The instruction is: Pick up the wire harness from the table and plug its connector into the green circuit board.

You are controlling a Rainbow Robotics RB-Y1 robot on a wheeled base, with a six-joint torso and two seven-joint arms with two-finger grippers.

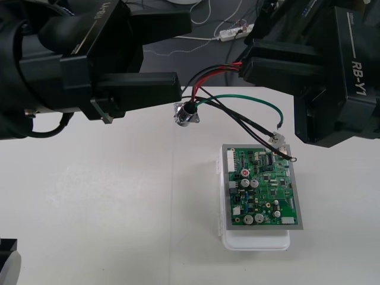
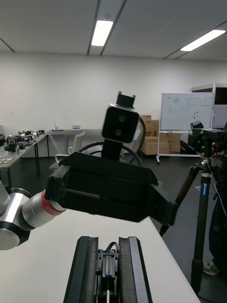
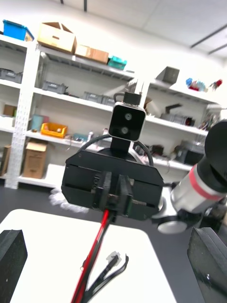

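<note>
Right end effector (image 1: 244, 66): clenched on the wire harness where the red and black leads bunch together. It is held above the counter's far side, beyond the board, so the rest of the harness dangles free.
Wire harness (image 1: 221, 89): lifted off the counter and strung from the right fingers down toward the left arm. It is not plugged in.
Plug (image 2: 108, 265): a small dark piece is pinched between the right fingers with a lead coming out of it. I judge this to be the plug, gripped directly so it can be steered, but I cannot confirm it.
Round metal socket (image 1: 187, 113): appears to hang at the low end of the leads, close under the left arm's black finger. Its weight seems to draw the wires fairly taut.
Green wire (image 1: 252, 100): arcs from the socket toward the board's far corner, where loose lead ends (image 1: 282, 145) trail over the board's edge.
Green circuit board (image 1: 264, 190): lies flat on its white base (image 1: 255, 242), nearer the robot than the socket, with nothing from the harness seated in it.
Left end effector (image 3: 111, 236): released, fingers spread wide, facing the right one across the harness and just beside the socket. I judge it is placed to steady or take the dangling end.
Counter (image 1: 89, 196): plain and light, and it carries the base.
Stage: the harness is picked up and insertion is not yet done.
Risk: the loose leads could snag on components as the plug comes down.
</note>
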